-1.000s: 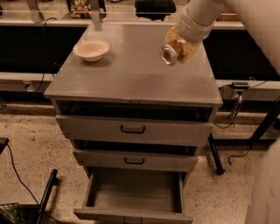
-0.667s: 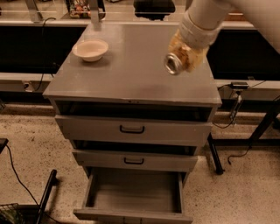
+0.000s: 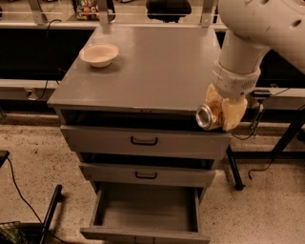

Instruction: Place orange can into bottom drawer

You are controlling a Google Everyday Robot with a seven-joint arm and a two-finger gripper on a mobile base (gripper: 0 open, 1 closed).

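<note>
Desk [image 3: 157,71]: bowl [image 3: 99,54] on top, rear left. Under the top, three drawers stacked: upper drawer [image 3: 143,141], middle drawer [image 3: 145,175], bottom drawer [image 3: 145,209], the last pulled furthest forward. Hand [image 3: 224,114]: at the desk's front right corner, just before the edge, clasping the orange can [image 3: 208,116], which lies sideways. Bottom drawer sits below and left of the can.

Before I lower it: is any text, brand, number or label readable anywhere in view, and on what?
No text can be read anywhere in this view.
Orange can, held in the gripper at the cabinet's front right corner: patterned body, print too blurred to read.
Colourful items on the far bench: too small to read.
Bowl and bottom drawer: no markings visible.
</note>
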